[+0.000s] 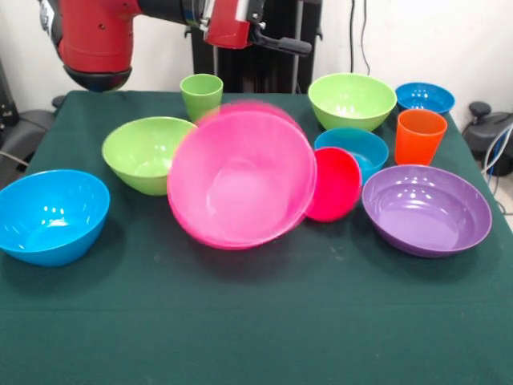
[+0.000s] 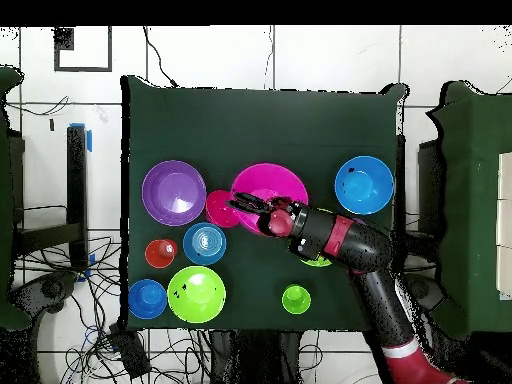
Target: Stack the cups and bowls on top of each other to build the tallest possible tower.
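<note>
Pink bowl [image 1: 240, 184] stood tilted and blurred, touching small red bowl [image 1: 335, 184]; gripper [image 2: 243, 204] over it, grip state unclear.

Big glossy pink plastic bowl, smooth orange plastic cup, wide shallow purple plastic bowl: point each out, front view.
Big glossy pink plastic bowl [image 1: 240, 192]: front view, on its inner wall, tilted toward the camera.
Smooth orange plastic cup [image 1: 418, 142]: front view, on its outer side wall.
Wide shallow purple plastic bowl [image 1: 473, 212]: front view, on its right rim.
</note>
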You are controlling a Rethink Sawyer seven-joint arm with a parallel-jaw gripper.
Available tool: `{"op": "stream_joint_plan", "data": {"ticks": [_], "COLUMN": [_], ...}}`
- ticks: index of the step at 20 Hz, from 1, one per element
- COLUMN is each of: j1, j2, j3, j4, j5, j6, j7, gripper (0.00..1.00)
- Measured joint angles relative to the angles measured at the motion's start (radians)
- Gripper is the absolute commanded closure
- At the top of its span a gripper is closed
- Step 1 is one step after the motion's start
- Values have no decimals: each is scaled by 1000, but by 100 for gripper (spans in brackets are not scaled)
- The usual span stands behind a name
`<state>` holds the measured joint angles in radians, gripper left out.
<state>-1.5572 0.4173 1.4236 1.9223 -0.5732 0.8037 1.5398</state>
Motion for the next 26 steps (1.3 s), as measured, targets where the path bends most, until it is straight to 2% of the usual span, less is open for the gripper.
{"op": "stream_joint_plan", "data": {"ticks": [19,26], "j1": [34,34], "j2": [49,8], "j3": [8,8], "j4": [0,5], "j5": [34,17], "j6": [10,3], "j7": [0,0], "gripper": [0,0]}}
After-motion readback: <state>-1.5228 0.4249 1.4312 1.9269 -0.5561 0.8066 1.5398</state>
